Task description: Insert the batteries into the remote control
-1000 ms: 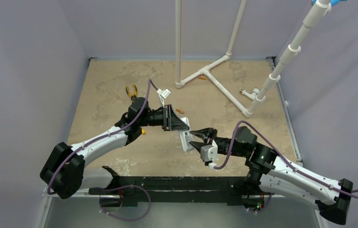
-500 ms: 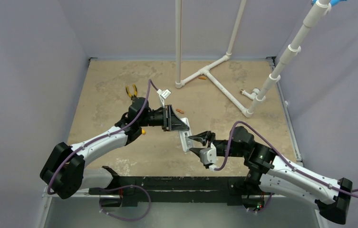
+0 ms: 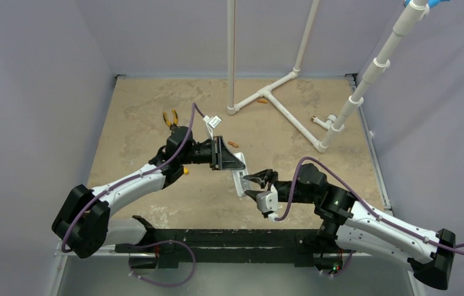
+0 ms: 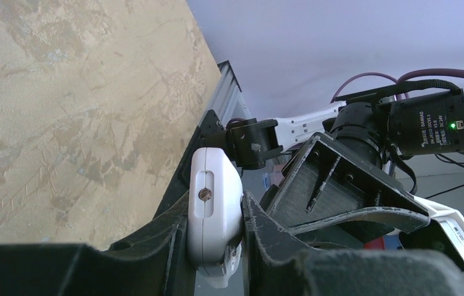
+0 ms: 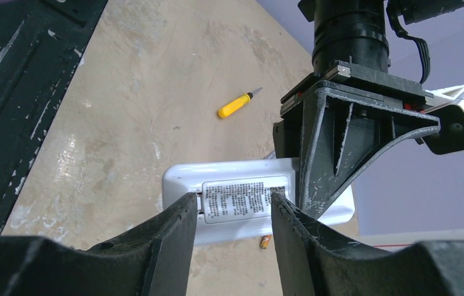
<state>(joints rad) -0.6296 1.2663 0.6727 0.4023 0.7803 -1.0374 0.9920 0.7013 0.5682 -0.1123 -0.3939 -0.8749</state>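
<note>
we find the left claw (image 4: 215,242) clenched on the remote control (image 5: 217,174), held above the table (image 3: 155,111). the right claw (image 5: 233,206) stands released, fingers spread just before the remote's labelled back. batteries (image 3: 233,144) lie loose on the table.

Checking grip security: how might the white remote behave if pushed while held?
The remote looks like rigid plastic, so it probably won't flex. Clamped near one end by the left gripper, its smooth shell could pivot or slip.
</note>
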